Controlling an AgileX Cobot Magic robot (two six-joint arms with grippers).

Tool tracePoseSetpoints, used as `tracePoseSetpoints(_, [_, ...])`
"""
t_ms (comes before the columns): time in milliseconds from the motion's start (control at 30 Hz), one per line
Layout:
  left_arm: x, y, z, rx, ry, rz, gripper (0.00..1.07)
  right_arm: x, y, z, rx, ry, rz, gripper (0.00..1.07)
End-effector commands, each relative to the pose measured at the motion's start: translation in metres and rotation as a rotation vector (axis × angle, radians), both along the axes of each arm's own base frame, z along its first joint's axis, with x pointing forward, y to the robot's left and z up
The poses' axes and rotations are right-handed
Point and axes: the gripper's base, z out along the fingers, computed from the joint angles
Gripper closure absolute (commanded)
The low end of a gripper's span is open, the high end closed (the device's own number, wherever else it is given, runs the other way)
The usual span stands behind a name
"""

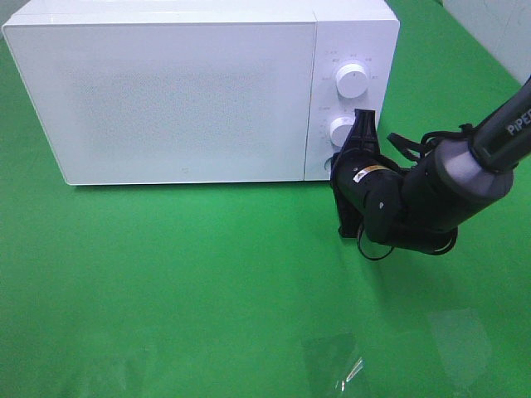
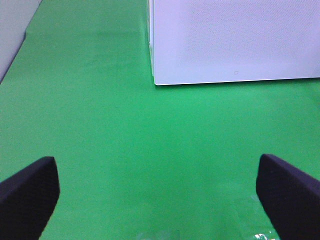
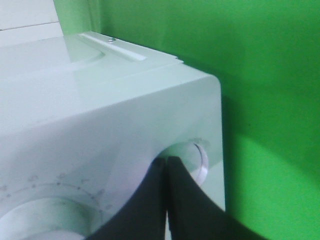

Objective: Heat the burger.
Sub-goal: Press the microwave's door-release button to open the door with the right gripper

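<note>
The burger is out of view in every frame. The white microwave (image 1: 182, 91) stands at the back with its door shut, and its corner shows in the left wrist view (image 2: 235, 40). My right gripper (image 1: 362, 116) is shut with nothing in it. Its joined fingertips (image 3: 166, 167) rest at the control panel beside a round knob (image 3: 196, 159), close to the lower knob (image 1: 342, 130) and below the upper knob (image 1: 352, 80). My left gripper (image 2: 159, 200) is open over bare green cloth, holding nothing, short of the microwave's front corner.
Green cloth (image 1: 166, 274) covers the table in front of the microwave. A shiny clear patch (image 1: 348, 373) lies near the front edge. A pale wall (image 2: 12, 30) borders the left side.
</note>
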Motion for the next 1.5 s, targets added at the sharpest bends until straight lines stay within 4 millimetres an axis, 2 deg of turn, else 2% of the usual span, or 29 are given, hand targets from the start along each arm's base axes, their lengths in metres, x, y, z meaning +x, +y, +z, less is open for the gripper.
tracePoseSetpoints(33, [-0.002,0.000,0.000,-0.003,-0.026,0.000,0.07,0.019,0.002,0.030,0.020,-0.229,-0.026,1.07])
tracePoseSetpoints(233, [-0.002,0.000,0.000,-0.003,-0.026,0.000,0.07,0.025,0.005,0.030,0.023,-0.270,-0.033,1.07])
tracePoseSetpoints(433, [-0.002,0.000,0.000,-0.003,-0.026,0.000,0.07,0.034,0.003,0.040,0.001,-0.334,-0.032,1.07])
tracePoseSetpoints(500, [-0.002,0.000,0.000,-0.003,-0.026,0.000,0.07,0.042,-0.003,0.045,-0.018,-0.368,-0.030,1.07])
tracePoseSetpoints(733, [-0.002,0.000,0.000,-0.003,-0.026,0.000,0.07,0.043,-0.004,0.048,-0.021,-0.399,-0.030,1.07])
tracePoseSetpoints(1500, [-0.002,0.000,0.000,-0.003,-0.026,0.000,0.07,0.040,0.000,0.047,-0.022,-0.344,0.005,1.07])
